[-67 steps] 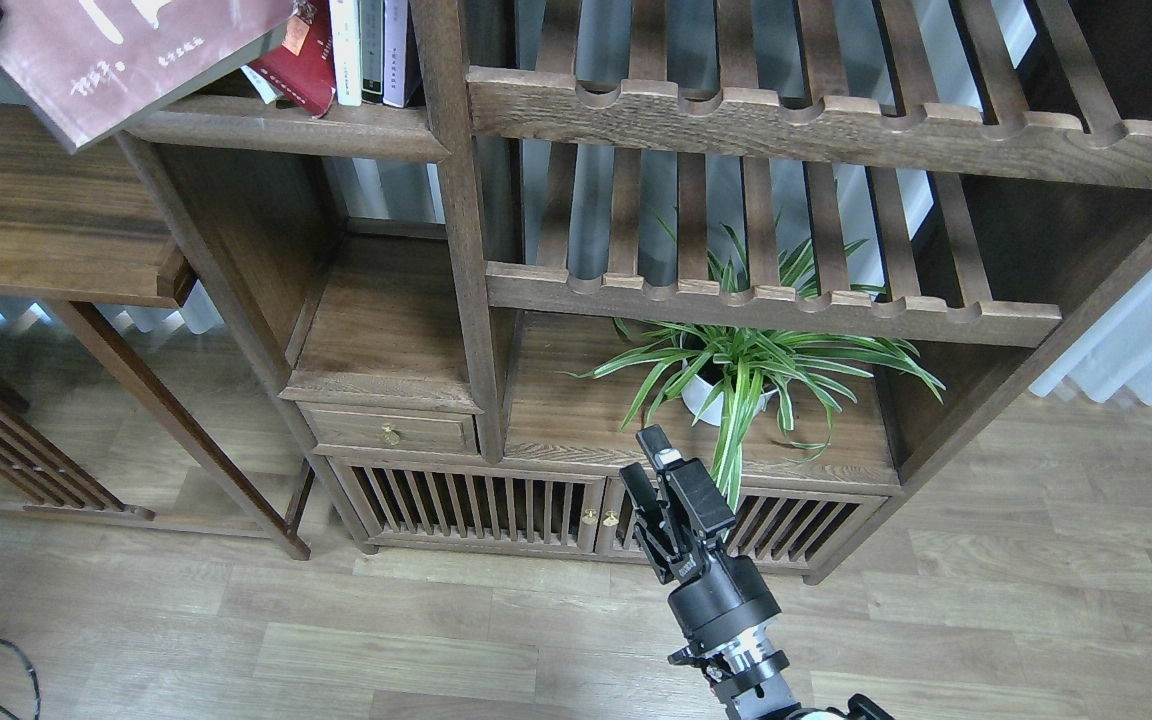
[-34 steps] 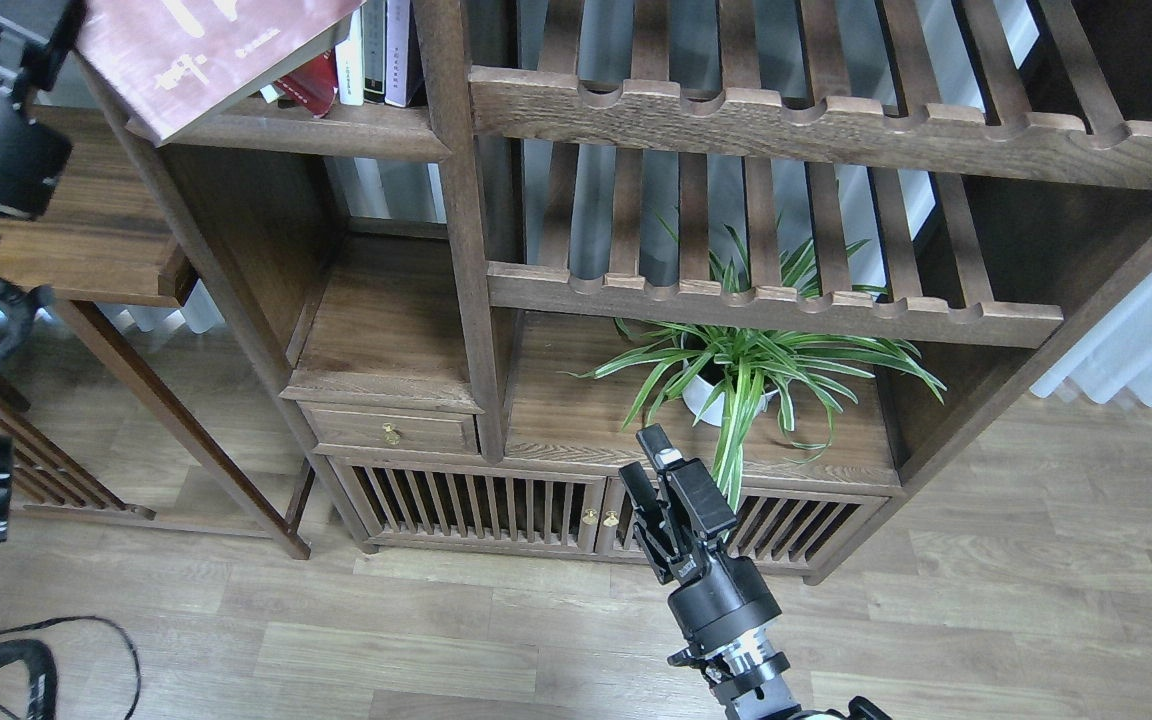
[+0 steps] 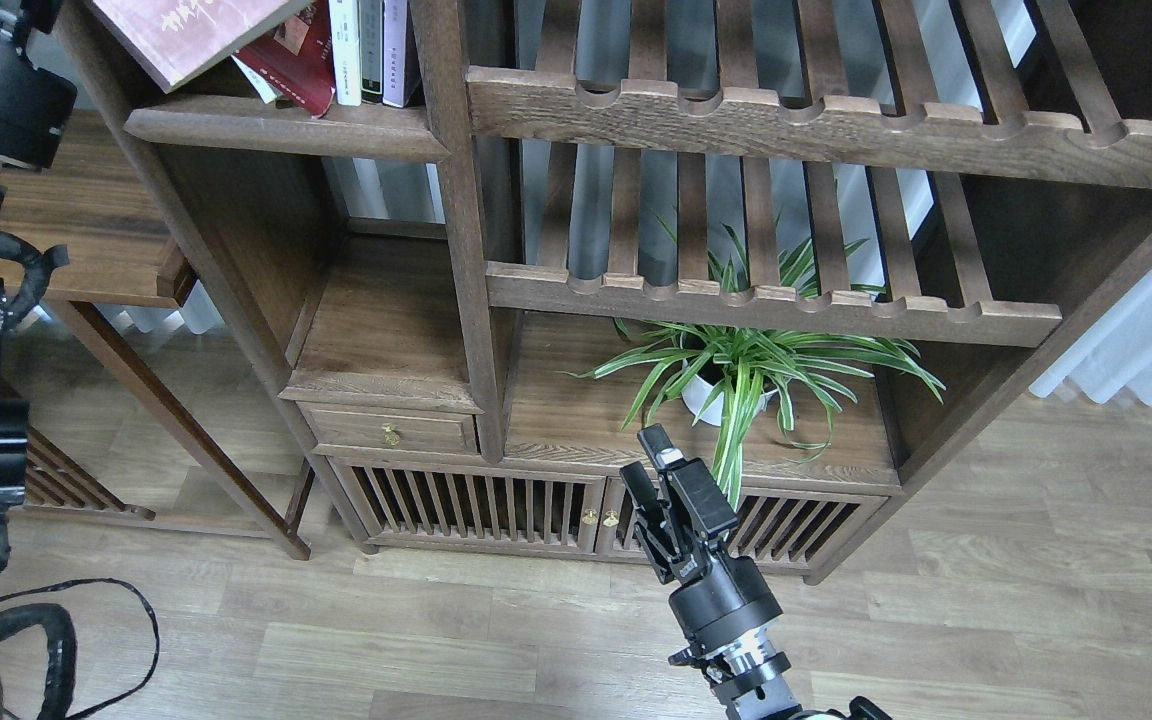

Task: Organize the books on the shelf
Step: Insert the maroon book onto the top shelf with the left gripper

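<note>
Right pincer (image 3: 644, 468) idle, low and near, fingers apart, empty. Left pincer out of frame top left; can't tell its grip. Maroon book (image 3: 191, 30) tilted above the shelf (image 3: 286, 130), left of the red book (image 3: 294, 62). Suggest: square it upright, slide in flush against red, don't topple the row.
</note>
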You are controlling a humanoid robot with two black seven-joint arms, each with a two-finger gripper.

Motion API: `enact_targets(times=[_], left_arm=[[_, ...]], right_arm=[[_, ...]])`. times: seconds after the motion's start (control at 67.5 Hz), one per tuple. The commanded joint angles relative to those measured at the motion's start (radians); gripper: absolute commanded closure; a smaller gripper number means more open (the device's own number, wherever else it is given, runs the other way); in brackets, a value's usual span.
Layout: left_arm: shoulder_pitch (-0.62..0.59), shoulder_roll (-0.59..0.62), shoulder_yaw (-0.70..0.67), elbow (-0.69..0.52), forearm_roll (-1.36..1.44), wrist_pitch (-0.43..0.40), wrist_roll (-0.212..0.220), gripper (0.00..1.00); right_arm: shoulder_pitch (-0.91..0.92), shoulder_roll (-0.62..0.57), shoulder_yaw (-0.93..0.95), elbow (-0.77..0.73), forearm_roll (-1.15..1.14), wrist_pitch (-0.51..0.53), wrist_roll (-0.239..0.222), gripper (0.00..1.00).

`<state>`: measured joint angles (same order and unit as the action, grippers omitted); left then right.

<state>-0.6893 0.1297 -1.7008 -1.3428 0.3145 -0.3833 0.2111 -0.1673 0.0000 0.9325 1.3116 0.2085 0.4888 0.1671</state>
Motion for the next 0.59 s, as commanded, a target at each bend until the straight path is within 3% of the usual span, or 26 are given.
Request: enact_targets(times=[0.0,0.193,0.356,0.578], left_arm=[[-0.001,0.001,0.0,-0.006,0.017,0.076,-0.016,0.98],[-0.002,-0.012,0.01,-0.012,0.081,0.182,-0.073,0.98],[-0.001,-0.016,0.038,-0.009,0.097,0.202,-0.087,0.98],[-0.027,-0.074,0.09,-0.007,0.181,0.257,-0.154,0.99]], right_arm=[[0.0,0.0,-0.001,0.0,0.0,0.0,0.0,0.19],[-0.003,0.0,-0.001,0.0,0.0,0.0,0.0,0.19],[-0.005,0.0,-0.004,0.0,0.0,0.0,0.0,0.19],[-0.011,0.0,-0.004,0.0,0.002,0.0,0.002,0.19]])
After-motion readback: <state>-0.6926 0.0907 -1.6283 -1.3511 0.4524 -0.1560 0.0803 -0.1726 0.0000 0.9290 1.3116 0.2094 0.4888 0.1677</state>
